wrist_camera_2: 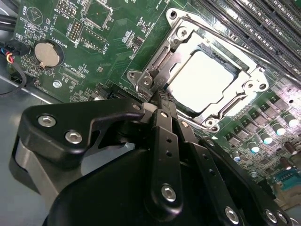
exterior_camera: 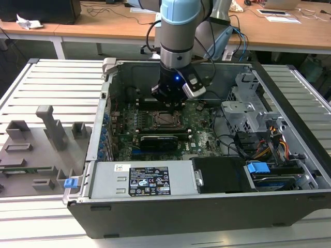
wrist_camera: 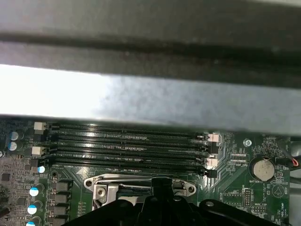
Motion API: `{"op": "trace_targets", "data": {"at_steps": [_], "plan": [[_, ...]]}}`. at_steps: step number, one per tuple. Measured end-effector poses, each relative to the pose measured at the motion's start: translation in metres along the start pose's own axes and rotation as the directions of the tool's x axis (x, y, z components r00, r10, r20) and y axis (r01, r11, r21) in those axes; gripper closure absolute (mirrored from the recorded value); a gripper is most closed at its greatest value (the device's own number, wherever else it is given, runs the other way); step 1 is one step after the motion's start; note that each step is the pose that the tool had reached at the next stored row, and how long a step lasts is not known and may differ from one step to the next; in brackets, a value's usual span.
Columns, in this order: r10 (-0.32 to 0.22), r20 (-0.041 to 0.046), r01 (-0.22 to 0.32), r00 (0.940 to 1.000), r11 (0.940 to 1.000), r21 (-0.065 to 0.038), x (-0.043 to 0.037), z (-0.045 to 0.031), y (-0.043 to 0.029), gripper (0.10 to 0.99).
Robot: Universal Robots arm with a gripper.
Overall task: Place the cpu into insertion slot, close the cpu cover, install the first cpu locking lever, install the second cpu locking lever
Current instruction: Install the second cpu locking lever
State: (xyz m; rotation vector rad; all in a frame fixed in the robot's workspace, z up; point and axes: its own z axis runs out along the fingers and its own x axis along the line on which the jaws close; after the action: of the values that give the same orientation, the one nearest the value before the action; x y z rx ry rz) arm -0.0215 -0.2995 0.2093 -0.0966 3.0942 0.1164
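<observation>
In the second wrist view the gripper (wrist_camera_2: 162, 96) has its fingers pressed together to a narrow tip, holding nothing, and that tip touches the near edge of the cpu cover (wrist_camera_2: 186, 35). Just beyond the tip one cpu (wrist_camera_2: 202, 80) lies flat in the insertion slot (wrist_camera_2: 235, 110), with the cover down around it. In the exterior view the single arm (exterior_camera: 178, 31) stands upright over the motherboard (exterior_camera: 201, 137), wrist pointing straight down. Past the socket, four memory slots (wrist_camera: 127, 146) run side by side.
</observation>
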Motion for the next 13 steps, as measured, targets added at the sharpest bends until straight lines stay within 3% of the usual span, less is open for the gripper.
{"op": "trace_targets", "data": {"at_steps": [2, 5, 8, 13], "plan": [[0.000, -0.0002, 0.000, 1.0000, 1.0000, 0.000, 0.0000, -0.0003, -0.0001, 0.980], [0.000, -0.0001, 0.000, 1.0000, 1.0000, 0.000, -0.0005, -0.0102, 0.0006, 0.980], [0.000, -0.0001, 0.000, 1.0000, 1.0000, 0.000, -0.0007, -0.0153, 0.0010, 0.980], [0.000, -0.0001, 0.000, 1.0000, 1.0000, 0.000, -0.0005, -0.0168, -0.0033, 0.980]]}}
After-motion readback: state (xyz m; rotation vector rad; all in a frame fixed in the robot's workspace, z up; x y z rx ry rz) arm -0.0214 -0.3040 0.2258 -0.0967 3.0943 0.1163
